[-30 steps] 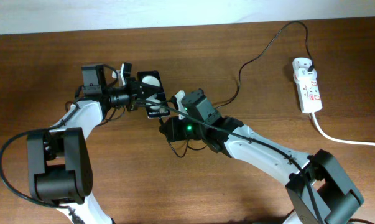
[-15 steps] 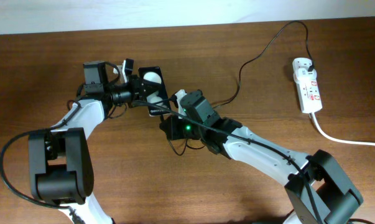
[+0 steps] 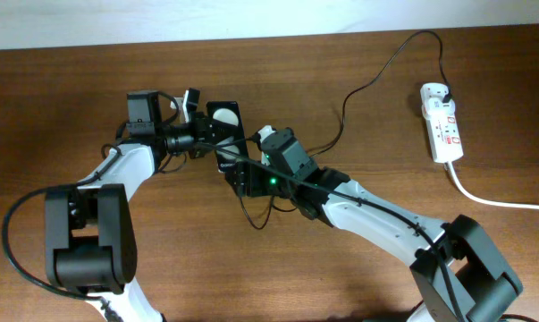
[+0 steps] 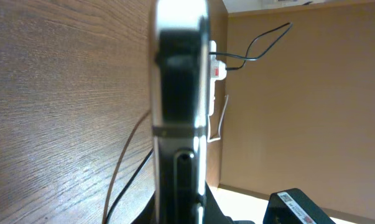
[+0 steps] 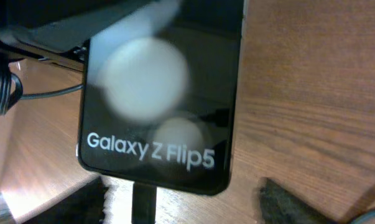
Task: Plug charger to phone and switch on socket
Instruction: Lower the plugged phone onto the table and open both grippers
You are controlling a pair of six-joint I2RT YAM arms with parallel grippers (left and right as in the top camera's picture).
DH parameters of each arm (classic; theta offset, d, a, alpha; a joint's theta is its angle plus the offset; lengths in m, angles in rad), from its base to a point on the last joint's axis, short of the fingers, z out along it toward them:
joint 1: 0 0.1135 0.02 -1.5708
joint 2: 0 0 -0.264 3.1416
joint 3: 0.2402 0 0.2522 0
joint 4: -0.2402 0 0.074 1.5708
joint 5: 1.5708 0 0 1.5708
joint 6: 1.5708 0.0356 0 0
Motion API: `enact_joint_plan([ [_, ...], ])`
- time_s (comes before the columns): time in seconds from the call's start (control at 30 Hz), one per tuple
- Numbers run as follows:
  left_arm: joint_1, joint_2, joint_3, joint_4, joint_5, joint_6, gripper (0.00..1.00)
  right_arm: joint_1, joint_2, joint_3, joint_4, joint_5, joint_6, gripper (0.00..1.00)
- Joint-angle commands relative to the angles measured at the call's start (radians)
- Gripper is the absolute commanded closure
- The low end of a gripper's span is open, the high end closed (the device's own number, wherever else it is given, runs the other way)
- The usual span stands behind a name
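Closest to my right gripper (image 5: pixel 181 210), just off its fingertips, a short dark stub that I take for the plug tip (image 5: pixel 143 202) of the charger meets the bottom edge of the phone (image 5: pixel 162 93). The view is blurred, but I judge that it has gone in. The jaws are not clamped on the tip but merely flank it. The phone turns its glossy face to this gripper, lettering toward the fingertips. At the phone's far end the left gripper (image 3: pixel 200 134) has it pinched and, as far as I can judge, raised and tilted; from the left wrist it shows edge-on, right in front of the fingers. So I judge the step in hand to be letting go of the plug, already in the phone. The next move calls for drawing the opened right gripper back from the plug, the left grip then letting go of the phone. Beyond the right gripper the charger (image 3: pixel 343 114) trails off slack to the socket (image 3: pixel 442 123), well apart from both hands, a thick white cord (image 3: pixel 492 199) leaving it — its switch needs a freed gripper afterwards.
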Motion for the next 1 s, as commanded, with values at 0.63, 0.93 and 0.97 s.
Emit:
enact_joint_plan([
  [0.63,-0.134,-0.031,-0.015,-0.352,-0.659,0.09,1.0,-0.252,-0.14,0.024,-0.691,0.255,-0.096,0.01],
  [0.93,-0.243,-0.031,-0.016,-0.365,-0.802,0.09,1.0,-0.252,-0.14,0.024,-0.691,0.255,-0.096,0.01],
  [0.97,-0.254,-0.031,-0.016,-0.365,-0.834,0.09,1.0,-0.252,-0.14,0.024,-0.691,0.255,-0.096,0.01],
])
